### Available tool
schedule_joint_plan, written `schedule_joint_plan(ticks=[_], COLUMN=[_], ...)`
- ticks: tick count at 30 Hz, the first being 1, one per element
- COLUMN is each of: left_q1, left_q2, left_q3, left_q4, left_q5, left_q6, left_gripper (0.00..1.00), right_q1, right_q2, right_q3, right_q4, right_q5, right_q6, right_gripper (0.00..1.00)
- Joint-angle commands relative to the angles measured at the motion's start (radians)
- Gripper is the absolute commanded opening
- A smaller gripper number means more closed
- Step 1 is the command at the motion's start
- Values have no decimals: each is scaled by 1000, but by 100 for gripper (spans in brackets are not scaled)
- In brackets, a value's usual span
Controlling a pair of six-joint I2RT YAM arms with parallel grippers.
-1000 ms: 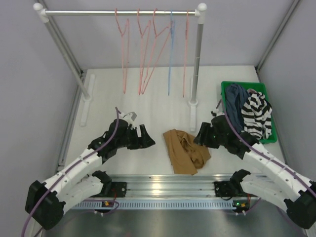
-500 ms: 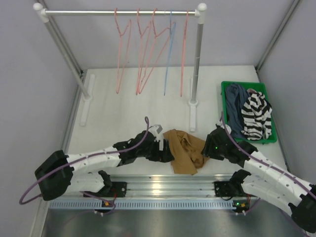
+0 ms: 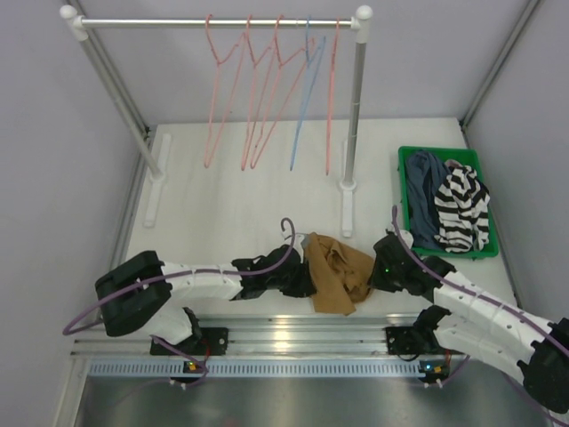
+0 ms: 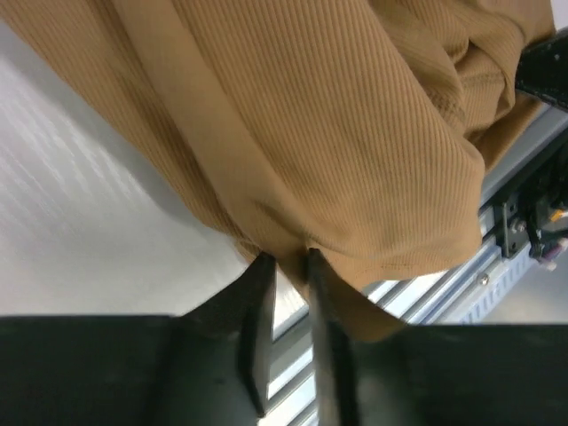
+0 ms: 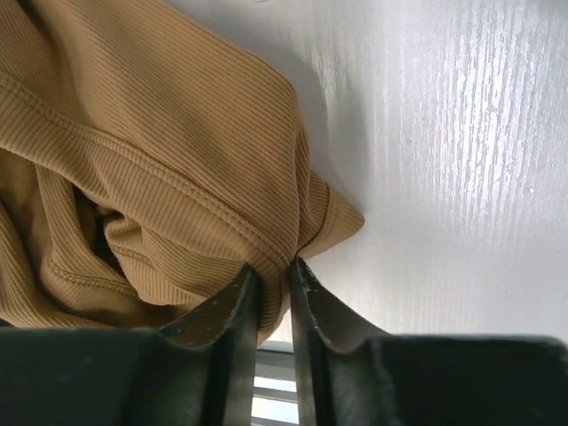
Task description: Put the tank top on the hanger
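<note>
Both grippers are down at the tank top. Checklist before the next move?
1. Left gripper grip: ok, pinches a fold of the tank top.
2. Right gripper grip: ok, pinches a hemmed edge.
3. Flat tank top: not ok, it lies bunched.
4. Straps located: cannot tell, lost in the folds.
5. Hanger at hand: not ok, all hangers hang on the rail, across the table.

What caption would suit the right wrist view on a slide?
Right gripper pinching a fold of the tan tank top on the white table.
</note>
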Motion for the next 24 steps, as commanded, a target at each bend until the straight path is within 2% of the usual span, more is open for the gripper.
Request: schedule_joint_plan(ticks=[1,3,6,8,9,11,12,14,18,24], left_q1=[-2,-3,-2,7,23,52,101,159,344,472], left_q2=[5,-33,-142,-224,-250,-319,-340,-383,-392,-323], left_q3=[47,65,76,93,100,120,129,132,131,116], left_q4=[44,-24,-151,-300,-355,-477,-508,-571,-573,-510], left_q5=[-83,-176,-340,-436,-519,-581,-601,-605,-550,-463], left_q6=[-16,-16,-16,-30,-36,-53,-53,-42,13,36], left_gripper=[20,0,0,0,0,0,0,0,0,0], right_q1=[19,19,19,19,21,19,19,18,18,19], right_q2=[9,0,-14,-18,-18,-20,-20,-15,-5,-6], right_q3=[47,84,150,208,229,292,314,375,472,570], right_q4=[17,-15,-71,-104,-116,-160,-176,-208,-248,-283], right_q5=[26,36,64,90,101,134,145,170,174,193], right_q6=[2,-4,-18,-34,-40,-58,-64,-83,-112,-136], right_gripper=[17,13,12,11,10,10,10,10,9,9])
